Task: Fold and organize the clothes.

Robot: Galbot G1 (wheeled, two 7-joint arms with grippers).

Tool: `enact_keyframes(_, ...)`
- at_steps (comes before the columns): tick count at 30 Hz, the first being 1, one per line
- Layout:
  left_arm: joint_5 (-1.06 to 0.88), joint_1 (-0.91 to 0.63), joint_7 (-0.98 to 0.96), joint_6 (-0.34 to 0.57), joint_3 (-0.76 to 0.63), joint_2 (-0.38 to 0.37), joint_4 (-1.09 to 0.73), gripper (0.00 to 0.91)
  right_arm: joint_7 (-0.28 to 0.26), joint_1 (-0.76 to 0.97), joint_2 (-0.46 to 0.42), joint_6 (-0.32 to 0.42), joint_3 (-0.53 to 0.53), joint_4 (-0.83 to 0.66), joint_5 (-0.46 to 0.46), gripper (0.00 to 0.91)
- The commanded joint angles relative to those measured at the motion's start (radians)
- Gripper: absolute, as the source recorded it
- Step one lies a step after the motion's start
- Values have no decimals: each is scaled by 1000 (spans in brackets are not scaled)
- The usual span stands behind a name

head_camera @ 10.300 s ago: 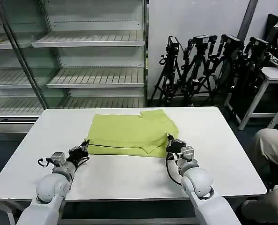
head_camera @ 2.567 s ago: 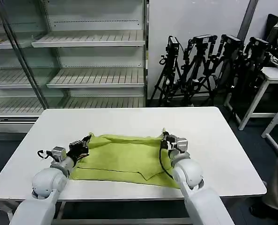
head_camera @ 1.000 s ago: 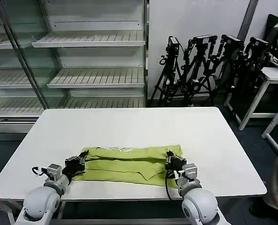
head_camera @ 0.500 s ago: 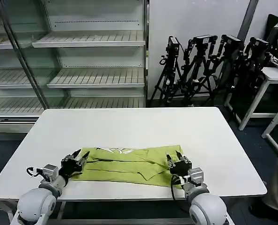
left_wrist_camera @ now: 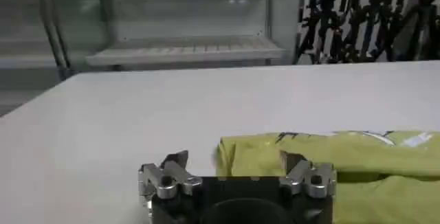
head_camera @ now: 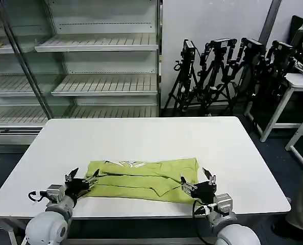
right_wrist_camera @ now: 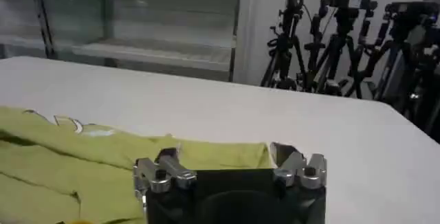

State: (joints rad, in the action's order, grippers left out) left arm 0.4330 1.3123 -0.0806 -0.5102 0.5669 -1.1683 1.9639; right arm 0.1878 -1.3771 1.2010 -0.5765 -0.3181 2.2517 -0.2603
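The clothes, one lime yellow-green T-shirt [head_camera: 141, 178], lie folded into a long flat band across the near part of the white table [head_camera: 141, 138]. A bit of white print shows on its far edge. My left gripper [head_camera: 81, 177] is open at the band's left end, its fingers low over the table. My right gripper [head_camera: 198, 179] is open at the band's right end. In the left wrist view the T-shirt [left_wrist_camera: 330, 160] ends just ahead of the open left gripper [left_wrist_camera: 234, 160]. In the right wrist view the T-shirt [right_wrist_camera: 82, 160] lies ahead of the open right gripper [right_wrist_camera: 223, 155]. Neither gripper holds cloth.
Bare tabletop stretches beyond the shirt to the far edge. Metal shelving with a glass door [head_camera: 90, 76] stands behind the table at the left. Several camera tripods [head_camera: 228, 71] stand at the back right, and another white table [head_camera: 299, 81] is at the far right.
Both grippers have opened, let go of the shirt's ends and drawn back toward the near edge. The folded band stays where it was laid.
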Motion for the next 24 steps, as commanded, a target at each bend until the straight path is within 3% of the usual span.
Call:
enact_keyframes(1, 48, 11, -51, 12, -8, -26, -27, 10, -1, -44, 2, 1, -17, 44, 11, 907)
enact_keyframes(24, 18, 37, 71, 45, -9, -35, -25, 10, 11, -25, 17, 4, 7, 29, 36, 907)
